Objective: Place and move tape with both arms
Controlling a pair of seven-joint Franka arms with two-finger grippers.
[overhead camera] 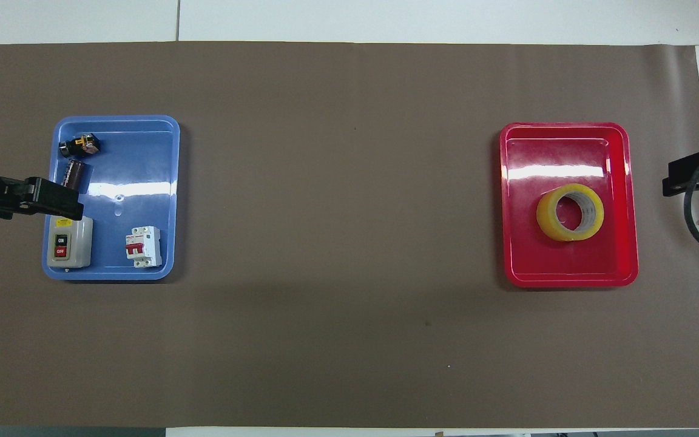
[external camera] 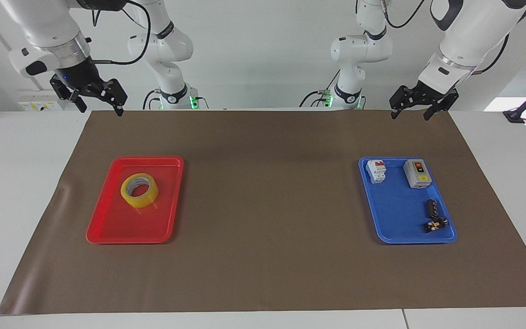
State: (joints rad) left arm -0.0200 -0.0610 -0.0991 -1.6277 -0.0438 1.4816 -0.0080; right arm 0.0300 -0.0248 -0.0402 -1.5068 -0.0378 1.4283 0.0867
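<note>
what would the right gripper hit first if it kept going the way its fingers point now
Probably the red tray: the right gripper points down, high above the tray. Depth is unclear.

- A ring-shaped roll of yellowish translucent packing tape [external camera: 139,190] with a pale grey-white core lies flat, hole up.
- It rests inside a red plastic tray [external camera: 107,228] toward the right arm's end of the table, untouched.

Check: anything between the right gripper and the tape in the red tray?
Nothing visible. The tape lies alone in the red tray, uncovered. The right gripper hangs open high above the red tray; the left gripper waits open at the other end.
</note>
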